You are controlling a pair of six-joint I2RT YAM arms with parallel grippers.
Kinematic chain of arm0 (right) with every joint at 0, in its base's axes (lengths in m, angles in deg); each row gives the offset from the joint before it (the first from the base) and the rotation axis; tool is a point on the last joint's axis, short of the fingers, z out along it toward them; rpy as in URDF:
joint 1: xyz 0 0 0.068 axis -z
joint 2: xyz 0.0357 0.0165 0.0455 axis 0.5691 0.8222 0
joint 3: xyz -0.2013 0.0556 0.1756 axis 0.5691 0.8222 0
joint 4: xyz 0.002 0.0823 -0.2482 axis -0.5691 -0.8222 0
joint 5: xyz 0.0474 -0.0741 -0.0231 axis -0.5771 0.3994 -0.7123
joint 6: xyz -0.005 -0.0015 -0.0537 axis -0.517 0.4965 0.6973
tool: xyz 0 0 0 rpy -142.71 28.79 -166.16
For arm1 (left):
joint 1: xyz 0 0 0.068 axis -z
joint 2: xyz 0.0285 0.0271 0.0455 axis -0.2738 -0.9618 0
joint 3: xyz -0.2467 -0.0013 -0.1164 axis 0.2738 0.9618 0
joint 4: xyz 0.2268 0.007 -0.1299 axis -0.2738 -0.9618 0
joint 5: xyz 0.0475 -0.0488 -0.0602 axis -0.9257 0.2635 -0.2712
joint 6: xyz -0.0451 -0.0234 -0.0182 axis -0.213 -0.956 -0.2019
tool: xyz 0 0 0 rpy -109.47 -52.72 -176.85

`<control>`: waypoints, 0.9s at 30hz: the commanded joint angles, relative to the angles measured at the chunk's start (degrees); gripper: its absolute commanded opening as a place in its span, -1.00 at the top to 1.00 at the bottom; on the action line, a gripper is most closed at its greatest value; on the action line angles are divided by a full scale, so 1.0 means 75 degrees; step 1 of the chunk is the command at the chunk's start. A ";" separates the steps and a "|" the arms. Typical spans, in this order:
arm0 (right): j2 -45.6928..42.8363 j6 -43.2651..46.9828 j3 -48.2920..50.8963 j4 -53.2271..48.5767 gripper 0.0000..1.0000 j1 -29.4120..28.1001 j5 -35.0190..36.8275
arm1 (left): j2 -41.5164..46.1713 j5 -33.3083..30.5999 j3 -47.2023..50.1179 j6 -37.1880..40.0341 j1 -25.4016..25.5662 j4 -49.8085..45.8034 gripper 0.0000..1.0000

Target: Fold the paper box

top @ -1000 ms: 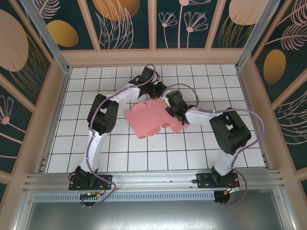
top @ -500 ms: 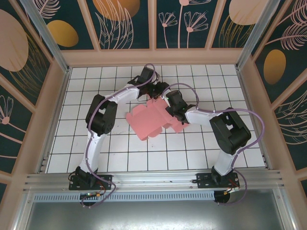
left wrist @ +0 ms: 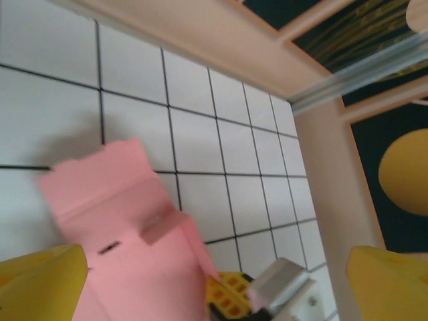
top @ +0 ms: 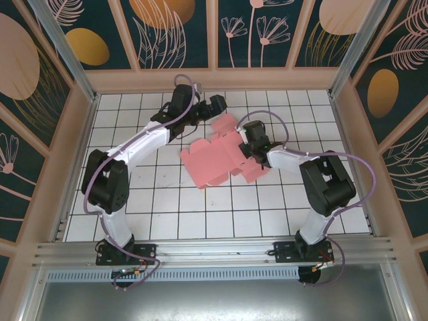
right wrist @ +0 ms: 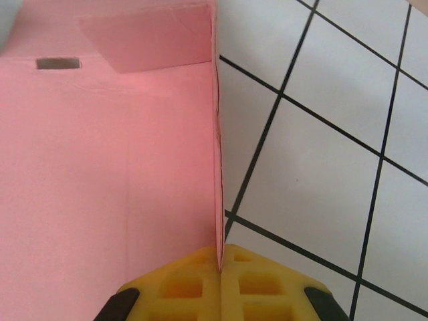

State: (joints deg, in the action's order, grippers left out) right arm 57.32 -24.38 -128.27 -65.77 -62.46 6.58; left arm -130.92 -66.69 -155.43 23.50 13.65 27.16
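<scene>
Right pincer [right wrist: 219, 262]: yellow pads pressed together on the thin edge of a raised side panel of the paper box [top: 212, 162], the card nipped between them with no gap visible. Seen from above, this grip sits on the box's right-hand side. Left pincer [top: 217, 105]: fingers spread wide, holding nothing, hanging beyond the box's far flap and apart from it. Change noted: a second ago the left pincer was down at the box's far edge with its arm bent close alongside. It has since drawn off toward the back wall and the arm has swung outward to the left. The box has shifted slightly toward the far right, and its far flap now appears to lie flat. Assessment: the left arm has released without that fold holding. The box remains a mostly flat, creased cut-out near the middle of the tiled table [top: 160, 207], with one side wall standing at the right pincer. Folding is judged to be at an early stage, and the far flap likely needs a fresh approach.
</scene>
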 commanded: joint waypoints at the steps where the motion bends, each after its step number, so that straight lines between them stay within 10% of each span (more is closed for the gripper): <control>1: -0.0403 -0.0672 -0.0158 -0.0276 1.00 0.0269 -0.0910 | 0.0085 -0.0836 0.0512 0.0507 -0.0092 0.0081 -0.98; 27: -0.0087 -0.0128 -0.0266 -0.0356 0.98 -0.0100 0.0745 | 0.0063 -0.1147 0.1817 0.0453 -0.0182 0.0628 -0.97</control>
State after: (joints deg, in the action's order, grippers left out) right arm 57.60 -25.21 -129.45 -69.31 -63.40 11.25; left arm -130.63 -73.51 -143.02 26.05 12.89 30.15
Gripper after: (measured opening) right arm 0.051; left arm 0.988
